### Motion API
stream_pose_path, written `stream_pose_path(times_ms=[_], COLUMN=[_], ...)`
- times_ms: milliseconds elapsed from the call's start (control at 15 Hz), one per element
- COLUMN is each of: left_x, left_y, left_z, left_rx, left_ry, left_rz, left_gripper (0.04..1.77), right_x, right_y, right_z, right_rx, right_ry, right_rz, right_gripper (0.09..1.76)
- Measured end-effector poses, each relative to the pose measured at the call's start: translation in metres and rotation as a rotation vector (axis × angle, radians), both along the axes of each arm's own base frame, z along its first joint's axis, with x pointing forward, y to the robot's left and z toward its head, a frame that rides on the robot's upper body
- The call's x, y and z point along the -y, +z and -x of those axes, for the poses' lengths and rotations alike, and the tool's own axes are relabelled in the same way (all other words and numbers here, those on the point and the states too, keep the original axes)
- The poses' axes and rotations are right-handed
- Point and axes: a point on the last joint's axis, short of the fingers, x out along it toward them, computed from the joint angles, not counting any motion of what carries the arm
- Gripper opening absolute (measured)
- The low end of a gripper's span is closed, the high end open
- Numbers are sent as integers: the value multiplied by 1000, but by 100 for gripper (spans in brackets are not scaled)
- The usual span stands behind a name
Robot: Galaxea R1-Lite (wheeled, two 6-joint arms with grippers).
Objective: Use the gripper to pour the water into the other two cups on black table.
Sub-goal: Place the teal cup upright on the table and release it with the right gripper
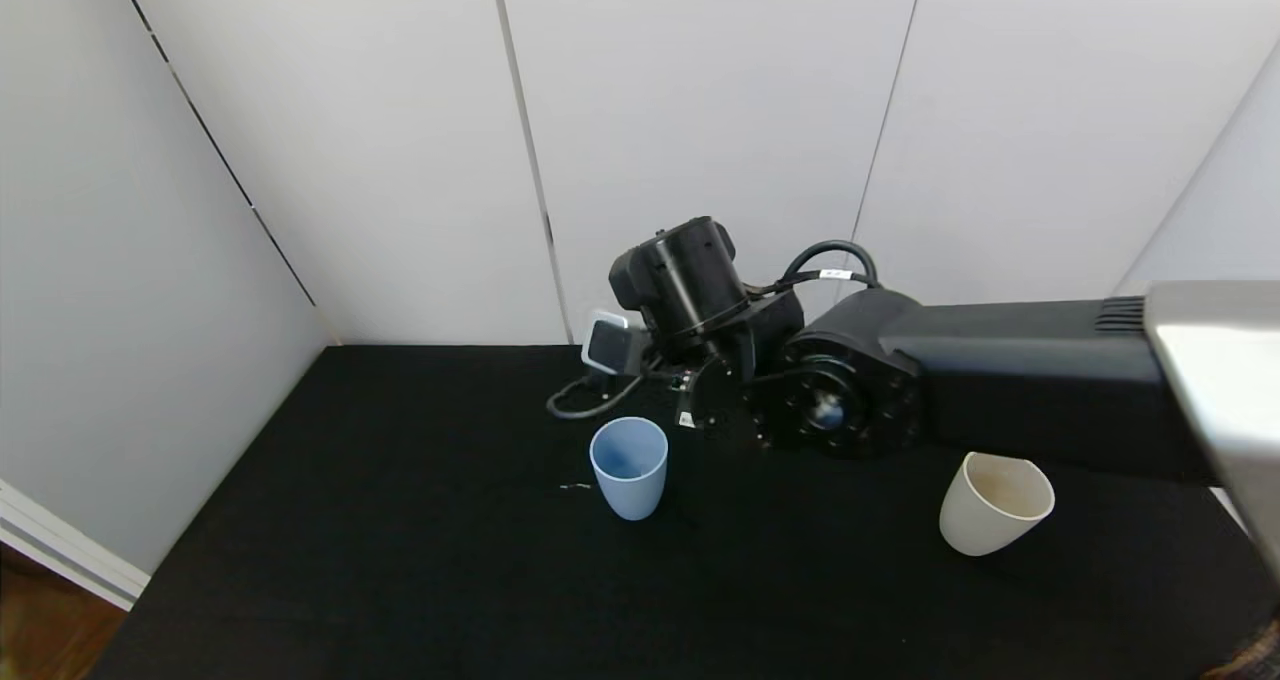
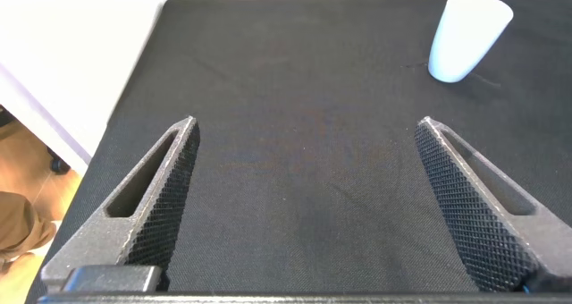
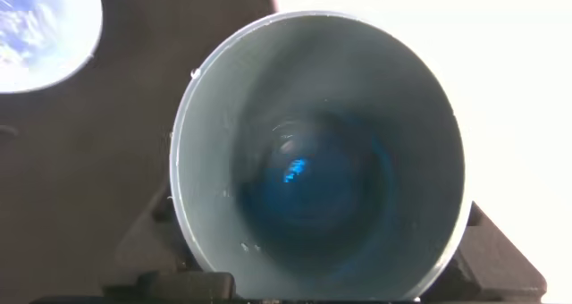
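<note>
A: Where is the right gripper working?

B: It hangs over the middle of the black table, just behind and to the right of the light blue cup. The arm reaches in from the right side of the head view.

A: And what does it carry?

B: The right wrist view looks straight into the mouth of a teal-green cup, clamped between the gripper's fingers, whose dark shapes show on either side of the cup. A small glint of water sits at its bottom, with a few drops on the inner wall. In the head view the gripper and wrist hide this cup.

A: Where do the other two cups stand?

B: The light blue cup stands upright near the table's centre, just in front of the gripper. Its rim also shows at the edge of the right wrist view, beside the held cup. The cream cup is well apart to the right, below the right forearm, and stands upright.

A: And the left gripper?

B: Seen only in its own wrist view, it hovers above bare table with its fingers spread wide, holding nothing; the light blue cup stands farther off
</note>
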Motion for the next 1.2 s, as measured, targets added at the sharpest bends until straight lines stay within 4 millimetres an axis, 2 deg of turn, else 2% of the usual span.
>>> stream_pose_path(times_ms=[267,533,867,1200], left_x=[0,0,0,0], left_y=[0,0,0,0], left_z=[0,0,0,0], left_rx=[0,0,0,0], left_ry=[0,0,0,0], left_rz=[0,0,0,0], left_gripper=[172,172,172,172], right_x=[40,88,128,156], right_y=[32,40,25,-5], right_z=[3,7,14,39], right_rx=[-80,-139,-74,-123], right_ry=[-93,-177,-185,-288], right_rz=[-332,-567,-766,-941], right_gripper=[121,121,121,121])
